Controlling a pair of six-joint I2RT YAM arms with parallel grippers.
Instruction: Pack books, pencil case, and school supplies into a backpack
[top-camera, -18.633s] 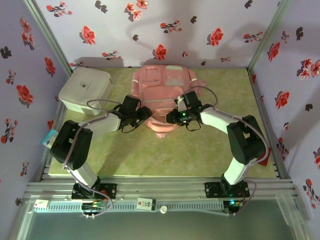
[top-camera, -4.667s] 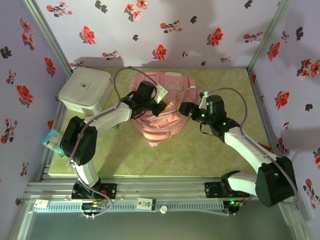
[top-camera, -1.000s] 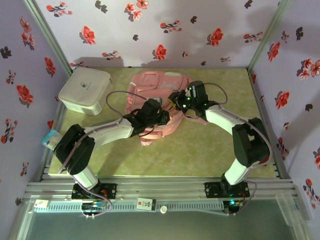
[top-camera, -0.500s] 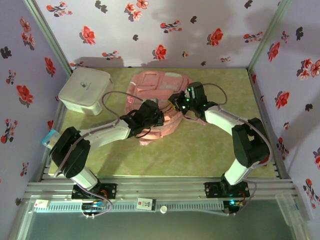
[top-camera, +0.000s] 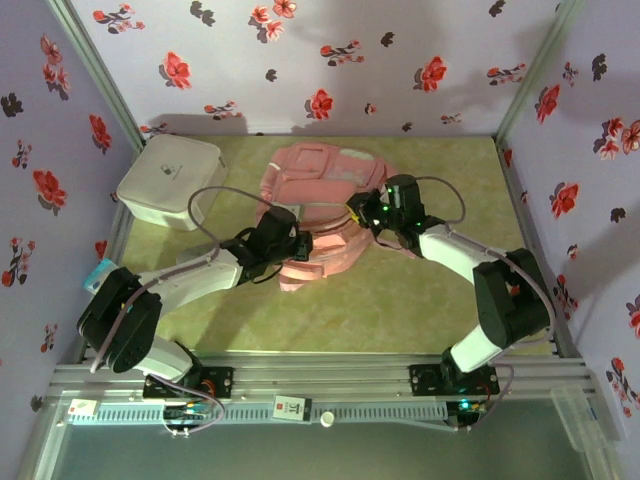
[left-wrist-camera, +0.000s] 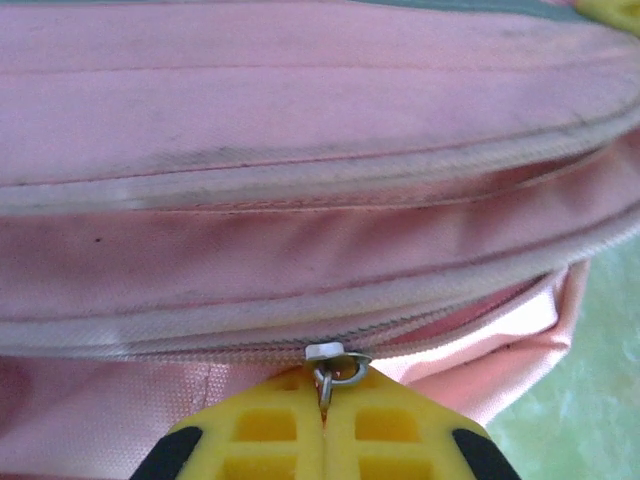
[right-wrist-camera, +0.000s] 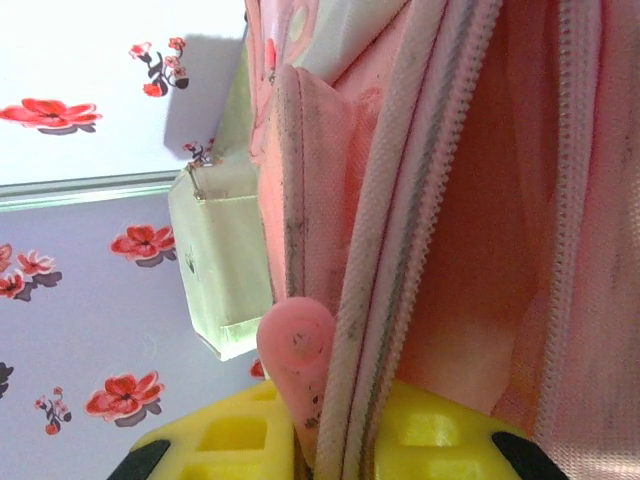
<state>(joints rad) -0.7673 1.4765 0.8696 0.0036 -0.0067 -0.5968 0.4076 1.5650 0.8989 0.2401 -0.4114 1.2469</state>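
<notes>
On mottled mat (top-camera: 420, 300), soft pink backpack (top-camera: 320, 180)

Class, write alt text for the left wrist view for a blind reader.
The yellow left hand is shut on the small metal zip pull of the soft pale-pink fabric backpack, seen close up. Green table shows at lower right.

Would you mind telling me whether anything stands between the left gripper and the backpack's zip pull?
Nothing visible does. The left gripper is shut on the zip pull of the backpack, with no gap between them. The right gripper pinches the backpack's edge beside a zip.
</notes>
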